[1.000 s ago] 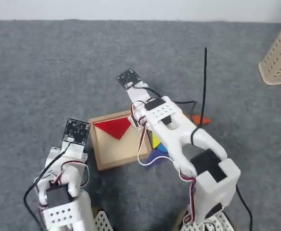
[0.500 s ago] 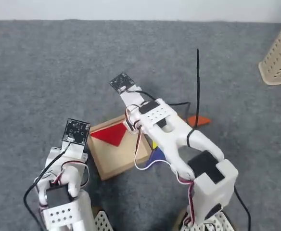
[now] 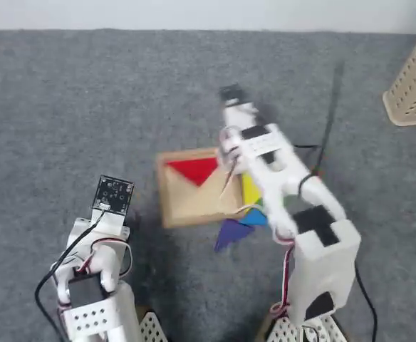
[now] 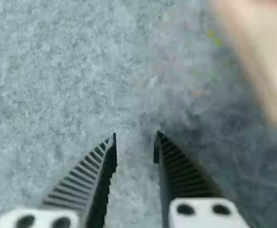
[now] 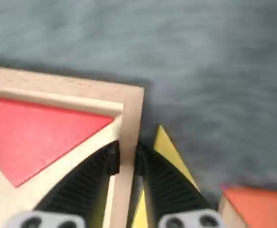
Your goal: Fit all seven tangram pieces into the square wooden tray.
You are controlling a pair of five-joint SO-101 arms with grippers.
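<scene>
The right gripper [image 5: 126, 159] clamps its fingers on the tray [image 5: 131, 102] wall, red piece [image 5: 39, 130] inside, yellow piece [image 5: 169, 147] just outside; the left gripper [image 4: 133, 147], fingers apart, hovers near the tray.

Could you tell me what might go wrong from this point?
1. The right gripper pinches the wooden tray by its wall; any tug could shift the tray and slide the loose red triangle inside.
2. The yellow piece lies just outside that wall, so the tray may shove or ride over it.

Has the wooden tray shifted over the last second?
Yes: the wooden tray slid right, toward the basket, with the right pincer clamped on its wall.
</scene>
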